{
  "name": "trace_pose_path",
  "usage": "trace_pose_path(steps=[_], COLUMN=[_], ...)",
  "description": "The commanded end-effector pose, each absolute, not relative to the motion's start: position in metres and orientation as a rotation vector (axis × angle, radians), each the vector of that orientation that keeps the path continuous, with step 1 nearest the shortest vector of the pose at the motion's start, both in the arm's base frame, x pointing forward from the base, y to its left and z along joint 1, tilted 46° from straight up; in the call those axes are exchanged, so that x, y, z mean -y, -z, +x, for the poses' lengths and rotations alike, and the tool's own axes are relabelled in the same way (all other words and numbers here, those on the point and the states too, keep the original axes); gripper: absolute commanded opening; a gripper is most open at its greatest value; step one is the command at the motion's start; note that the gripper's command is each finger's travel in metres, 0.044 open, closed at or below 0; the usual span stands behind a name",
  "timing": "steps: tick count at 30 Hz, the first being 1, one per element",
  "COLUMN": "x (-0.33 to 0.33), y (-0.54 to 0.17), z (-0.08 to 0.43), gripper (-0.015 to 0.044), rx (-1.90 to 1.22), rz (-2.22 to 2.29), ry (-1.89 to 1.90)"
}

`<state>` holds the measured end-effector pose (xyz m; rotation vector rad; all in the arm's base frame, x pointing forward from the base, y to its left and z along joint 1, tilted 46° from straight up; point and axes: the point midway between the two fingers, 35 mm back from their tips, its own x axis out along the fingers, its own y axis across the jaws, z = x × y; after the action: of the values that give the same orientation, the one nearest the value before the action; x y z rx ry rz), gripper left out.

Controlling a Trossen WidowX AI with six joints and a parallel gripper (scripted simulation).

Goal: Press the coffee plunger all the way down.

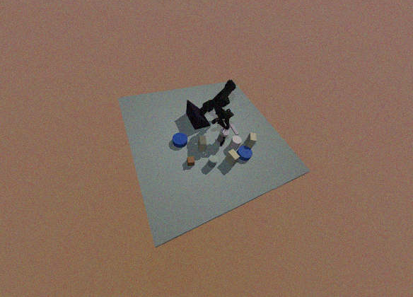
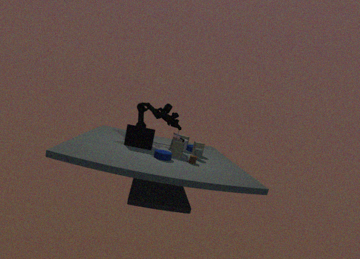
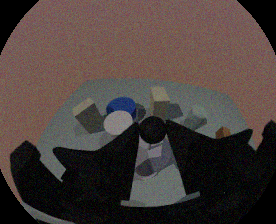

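On the table (image 1: 177, 206), two blue discs (image 1: 179, 139), one tool (image 1: 221, 123).

Coffee press (image 2: 180, 141): small clear-walled cylinder, standing upright on the grey surface (image 2: 92, 149), no visible tilt. It sits near the middle of the surface, in a cluster of small blocks and discs, just in front of the arm's black base block. Body looks pale, glassy, with a darker part low down; detail is too coarse to read more. From above, the press (image 1: 223, 135) shows as a pale column. Plunger knob (image 3: 151, 131): dark, round, on a thin rod rising out of the top, pinched between the jaws. In the exterior view the knob sits a little above the press rim. How far down the plunger is, can't tell.
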<state>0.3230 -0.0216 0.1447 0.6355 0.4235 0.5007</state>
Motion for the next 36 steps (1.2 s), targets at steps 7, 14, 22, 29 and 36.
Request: trace_pose_path(steps=[7,14,22,29,36], x=[0.0061,0.0065,0.0072,0.0078,0.0083], y=[-0.1282,-0.1285,-0.1282,-0.1278,-0.1274], z=[0.3201,0.3213,0.3223,0.3231,0.3237], gripper=[0.0119,0.0119,0.0119,0.0119,0.0119], rx=[-0.486,-0.486,-0.486,-0.486,-0.486], rz=[0.689,0.688,0.688,0.688,0.688], ry=[-0.53,-0.53,-0.53,-0.53,-0.53])
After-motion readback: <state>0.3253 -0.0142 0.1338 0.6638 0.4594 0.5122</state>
